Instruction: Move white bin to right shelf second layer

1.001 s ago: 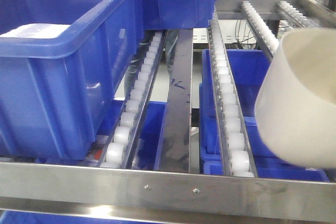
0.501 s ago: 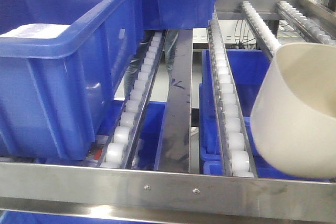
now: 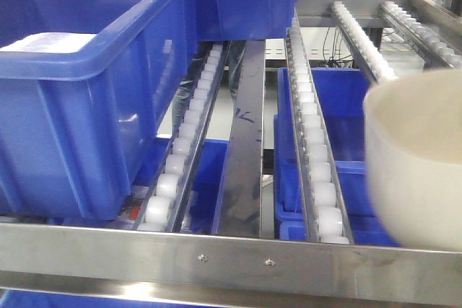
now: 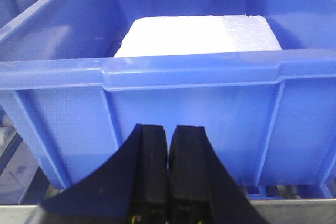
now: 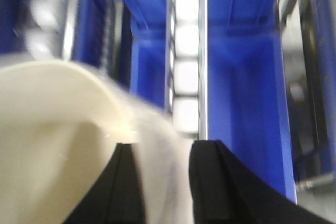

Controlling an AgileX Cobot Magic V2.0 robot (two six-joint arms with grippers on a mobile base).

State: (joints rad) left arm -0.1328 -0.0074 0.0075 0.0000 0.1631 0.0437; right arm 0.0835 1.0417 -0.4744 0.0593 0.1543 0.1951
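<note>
Right gripper (image 5: 160,182): the two black fingers straddle the wall of the white bin (image 5: 63,145), one inside the tub and one outside, opened and letting go of the rim. The wrist view is heavily blurred (consistent with motion), so the exact finger gap cannot be judged.

White bin, front view (image 3: 415,164): at the right edge of frame, above and just behind the flat steel front rail (image 3: 231,254) of the right shelf second layer (image 3: 317,178). Its bottom edge is cut off by the rail line, and I cannot tell whether it touches the rollers.

Change noted: over the last second the bin has swung from a marked tilt, with its mouth turned toward the rack, to a near-upright attitude with the rim about level, and it has shifted slightly rightward and lower in frame. This reads as levelling for release; the transfer looks late-stage but not complete, as the tub is not seen resting on the roller lane (image 3: 312,142).

Left gripper (image 4: 169,177): fingers pressed together, holding nothing, parked just in front of the blue crate (image 4: 173,66) containing a white foam block (image 4: 197,35).

Risk: the lanes slope, so a released tub may roll on the rollers.
</note>
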